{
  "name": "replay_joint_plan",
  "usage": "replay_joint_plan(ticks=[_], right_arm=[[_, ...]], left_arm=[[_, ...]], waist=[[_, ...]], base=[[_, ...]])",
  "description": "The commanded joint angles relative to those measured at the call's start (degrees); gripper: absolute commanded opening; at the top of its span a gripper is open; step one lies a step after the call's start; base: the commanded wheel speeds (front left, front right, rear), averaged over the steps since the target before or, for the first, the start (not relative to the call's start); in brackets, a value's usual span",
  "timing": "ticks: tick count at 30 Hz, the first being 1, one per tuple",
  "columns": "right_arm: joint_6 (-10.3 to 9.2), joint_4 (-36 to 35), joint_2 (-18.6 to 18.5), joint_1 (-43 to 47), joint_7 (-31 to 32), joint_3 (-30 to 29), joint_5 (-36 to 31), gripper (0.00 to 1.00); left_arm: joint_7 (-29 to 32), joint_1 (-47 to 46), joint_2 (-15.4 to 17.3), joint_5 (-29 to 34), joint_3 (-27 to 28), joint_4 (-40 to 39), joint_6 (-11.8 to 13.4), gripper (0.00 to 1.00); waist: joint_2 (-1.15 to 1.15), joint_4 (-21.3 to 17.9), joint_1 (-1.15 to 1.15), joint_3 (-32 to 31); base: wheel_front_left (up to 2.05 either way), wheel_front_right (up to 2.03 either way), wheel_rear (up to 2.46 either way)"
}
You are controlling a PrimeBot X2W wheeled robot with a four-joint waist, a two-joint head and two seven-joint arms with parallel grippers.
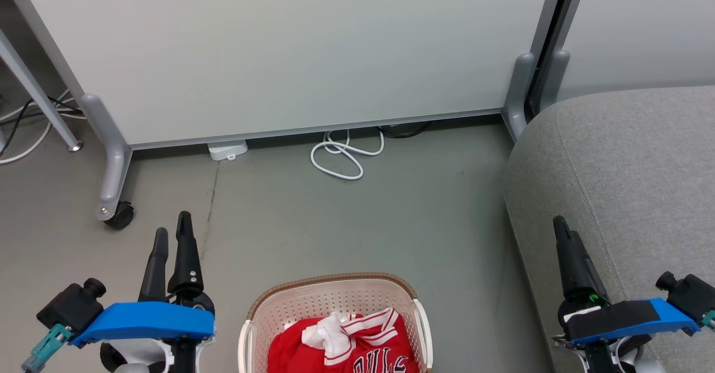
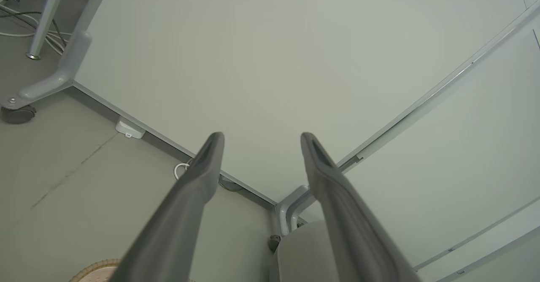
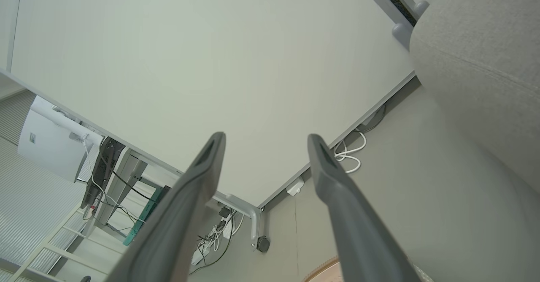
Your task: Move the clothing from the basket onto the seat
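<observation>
Evidently both tools stood released and empty: left gripper [image 1: 172, 225], right gripper [image 3: 263, 137]. Clothing [image 1: 357, 345] lay bunched in the basket [image 1: 335, 281], short of its far rim. Risk: a pinch might lift one garment only, or fabric might snag the rim and drag the basket. Basket's near half was cut off; garment count unclear.

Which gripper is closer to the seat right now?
Right. The right gripper is at the seat edge nearest the basket, open; the left gripper is to the left of the basket, above the floor.
</observation>
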Motion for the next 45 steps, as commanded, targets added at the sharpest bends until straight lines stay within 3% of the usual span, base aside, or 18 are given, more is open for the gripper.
replay_joint_plan(ticks=[1,18,45], right_arm=[[0.14,-1.00,-0.34,-1.42,-0.50,0.25,-1.40,1.00],[0.15,-0.82,-0.41,-1.72,-3.39,1.63,-15.97,1.00],[0.18,-2.13,-0.50,-1.99,-7.19,3.31,-31.14,1.00]], left_arm=[[-0.41,-1.59,0.45,1.66,-0.35,-0.95,0.20,1.00],[-3.32,-2.28,1.52,18.76,-4.47,0.58,1.55,1.00],[-7.09,-3.78,3.08,33.51,-9.27,0.85,3.65,1.00]], waist=[[0.00,0.01,0.00,0.01],[0.00,0.38,0.00,0.29],[0.00,1.08,0.00,1.14]], base=[[0.00,0.00,0.00],[0.00,0.00,0.00],[0.00,0.00,0.00]])
